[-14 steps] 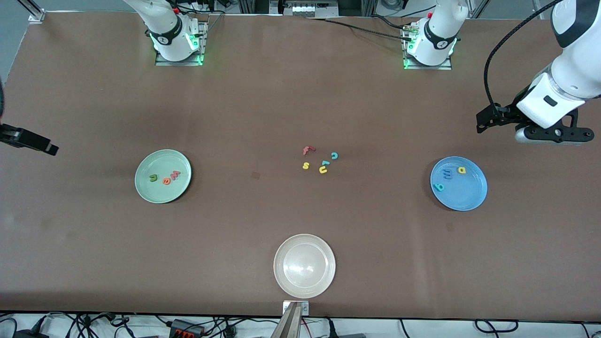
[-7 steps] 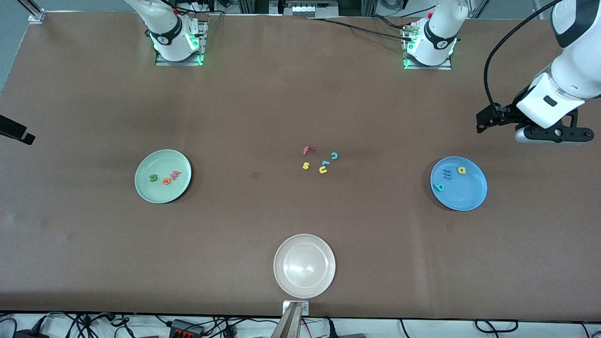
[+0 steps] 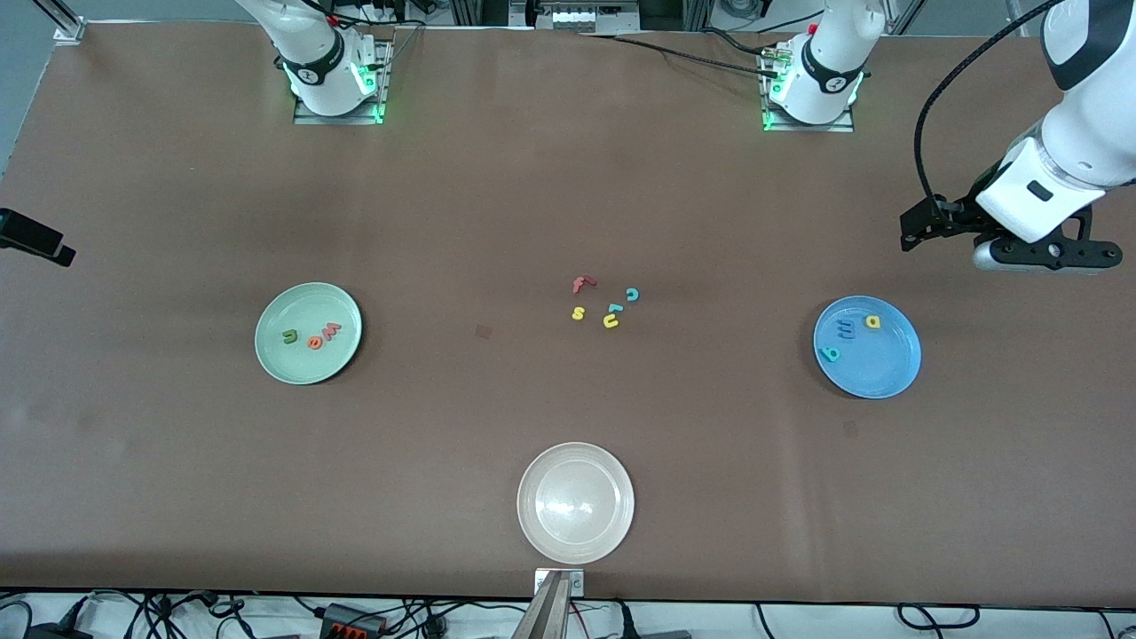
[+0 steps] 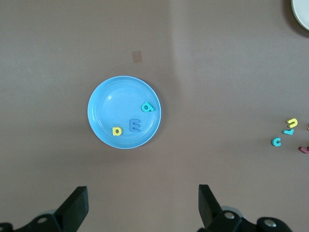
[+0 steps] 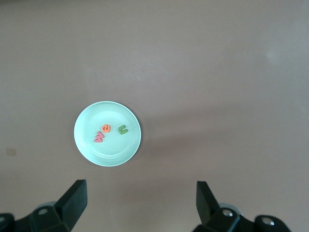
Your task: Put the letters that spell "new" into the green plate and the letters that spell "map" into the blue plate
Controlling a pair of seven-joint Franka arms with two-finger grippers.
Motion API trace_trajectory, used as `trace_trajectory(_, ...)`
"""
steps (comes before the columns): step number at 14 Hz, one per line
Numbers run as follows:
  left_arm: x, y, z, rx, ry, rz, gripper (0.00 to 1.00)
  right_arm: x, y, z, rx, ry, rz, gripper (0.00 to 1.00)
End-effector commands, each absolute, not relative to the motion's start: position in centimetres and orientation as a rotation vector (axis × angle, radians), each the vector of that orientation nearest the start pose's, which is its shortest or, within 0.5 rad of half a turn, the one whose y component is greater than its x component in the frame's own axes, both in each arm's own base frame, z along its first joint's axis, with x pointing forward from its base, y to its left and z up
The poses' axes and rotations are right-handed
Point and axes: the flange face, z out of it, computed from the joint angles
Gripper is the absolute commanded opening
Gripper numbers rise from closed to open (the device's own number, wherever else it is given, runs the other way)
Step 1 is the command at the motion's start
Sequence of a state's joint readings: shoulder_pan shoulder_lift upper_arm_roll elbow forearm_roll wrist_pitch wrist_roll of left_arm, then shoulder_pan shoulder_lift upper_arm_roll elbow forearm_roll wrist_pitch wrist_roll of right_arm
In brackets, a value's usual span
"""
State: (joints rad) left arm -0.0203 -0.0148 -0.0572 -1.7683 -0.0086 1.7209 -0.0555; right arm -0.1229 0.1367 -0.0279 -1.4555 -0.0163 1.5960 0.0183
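Green plate (image 3: 308, 334), front view: toward the right arm's end of the table, three letters in it — green n (image 3: 289, 336), orange e (image 3: 314, 342), red w (image 3: 330, 331). Blue plate (image 3: 867, 347) toward the left arm's end, three letters in it — yellow a (image 3: 873, 322), blue m (image 3: 847, 329), teal p (image 3: 831, 353). One beige plate (image 3: 576, 503) nearest the camera, mid-table. Five loose letters on the table between the coloured plates: red f (image 3: 581, 284), teal c (image 3: 632, 295), yellow s (image 3: 578, 312), yellow u (image 3: 611, 321), one more small teal piece (image 3: 614, 309) touching the u. Left arm raised, wrist bent over, left gripper (image 3: 1044, 254) up in the air over bare table beside the blue plate. Right arm mostly out of frame, only a black tip of the right gripper (image 3: 35, 238) shows at the edge.

Left wrist view: left gripper (image 4: 143, 208) jaws wide apart, nothing in them, high over the table; blue plate with a, m, p below, loose letters at the edge.

Right wrist view: right gripper (image 5: 141, 205) jaws wide apart, nothing held, high over the table; green plate with w, e, n below.
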Motion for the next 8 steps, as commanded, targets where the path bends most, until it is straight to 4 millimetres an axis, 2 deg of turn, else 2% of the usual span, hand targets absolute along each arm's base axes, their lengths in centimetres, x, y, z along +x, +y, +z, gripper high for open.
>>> trace_trajectory(1,55.1,-4.4,56.0,-3.127,0.046,0.056,1.00,58.2,-9.0,60.5,-3.162,0.232,-0.002,1.00)
trace_trajectory(8,55.0,-4.5,56.0,-3.126,0.053,0.061,1.00,58.0,-8.9,58.8,-3.162,0.223,0.042,1.00)
